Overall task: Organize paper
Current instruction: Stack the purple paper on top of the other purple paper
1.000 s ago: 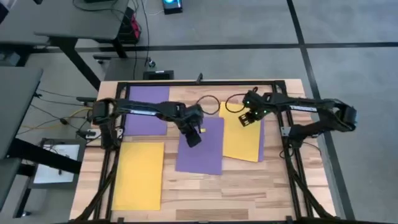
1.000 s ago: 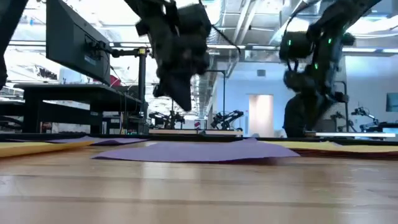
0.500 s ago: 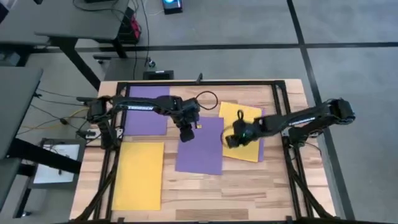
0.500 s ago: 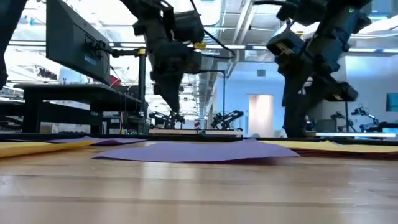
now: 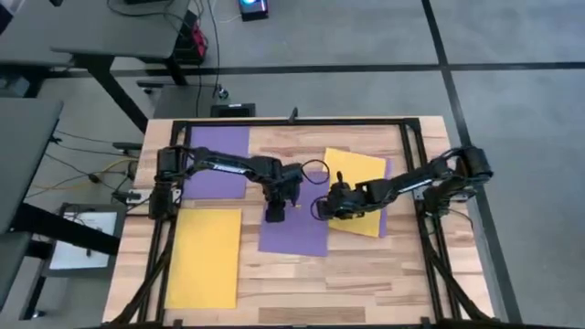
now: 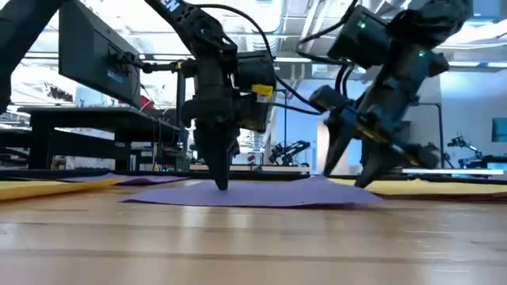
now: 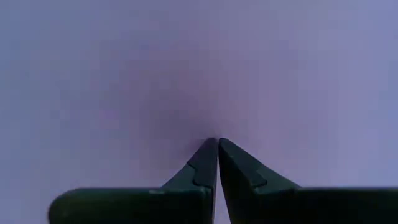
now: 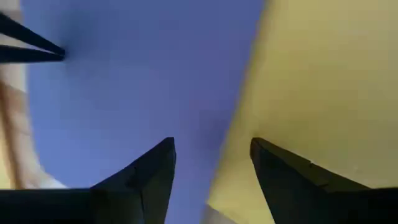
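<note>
**Two pincers meet on the middle purple sheet**

A wooden desk (image 5: 366, 274) seen from above carries five sheets of coloured paper. The landmark is the middle purple sheet (image 5: 294, 228), which lies with its long axis running from the far edge of the desk toward the near edge.

The left pincer (image 5: 273, 215) stands on this sheet, near its left edge. Its two fingers are pressed together with nothing between them, and their tips point straight down onto the purple surface. From desk height the tips look to be touching the paper, though the contact itself is hard to make out.

The right pincer (image 5: 322, 208) is at the sheet's right edge, tilted down. Its fingers are spread apart and hold nothing. One finger is over the purple sheet and the other over the yellow sheet (image 5: 358, 194) that lies just right of it, the two sheets meeting or slightly overlapping there.

Another purple sheet (image 5: 217, 163) lies to the far left of the landmark, and a second yellow sheet (image 5: 205, 258) lies to its near left.

Judging from this, the right pincer is the nearer one to the seam between purple and yellow, while the left pincer seems set to pin or slide the purple sheet.
</note>
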